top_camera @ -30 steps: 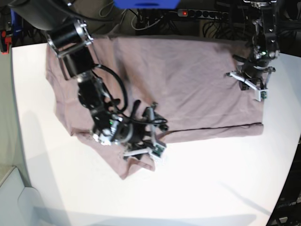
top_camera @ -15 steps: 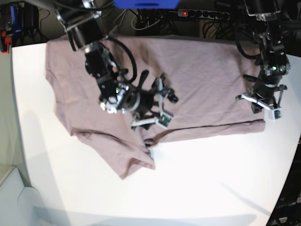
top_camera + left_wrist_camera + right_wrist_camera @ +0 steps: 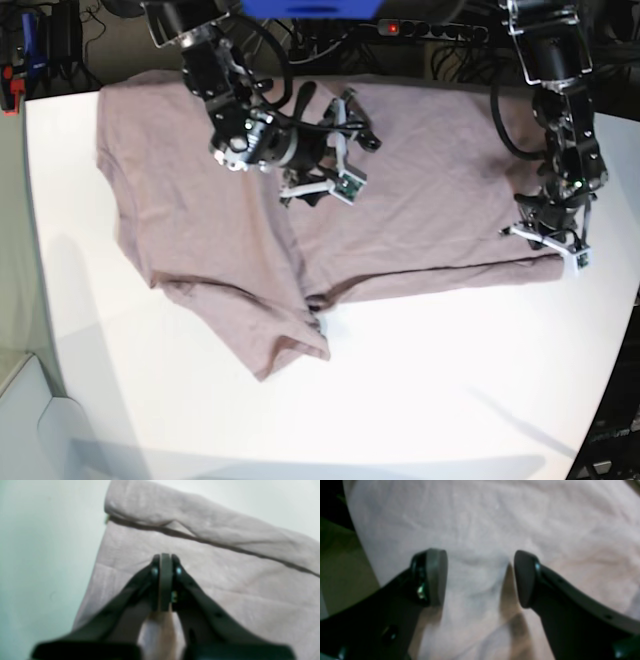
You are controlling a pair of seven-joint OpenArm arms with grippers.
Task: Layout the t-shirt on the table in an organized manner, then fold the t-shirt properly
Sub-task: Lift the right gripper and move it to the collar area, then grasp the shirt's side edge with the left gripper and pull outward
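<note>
The mauve-pink t-shirt (image 3: 420, 200) lies spread across the back half of the white table (image 3: 450, 380). A folded strip runs along its front hem, and a sleeve (image 3: 270, 340) points toward the front. My right gripper (image 3: 350, 145) hovers open over the middle of the shirt; in the right wrist view its pads (image 3: 437, 575) stand wide apart above cloth (image 3: 480, 517), holding nothing. My left gripper (image 3: 545, 238) is at the shirt's right front corner. In the left wrist view it (image 3: 162, 558) is shut just behind the folded hem (image 3: 225, 537), with bare table (image 3: 37, 555) to the side.
A power strip with a red light (image 3: 430, 28) and cables lie behind the table's back edge. A blue object (image 3: 310, 8) sits at the top centre. The table's left edge drops off near a grey surface (image 3: 15, 400).
My right gripper has left the front sleeve and moved back over the middle of the shirt. My left gripper has moved forward along the shirt's right edge to the hem corner.
</note>
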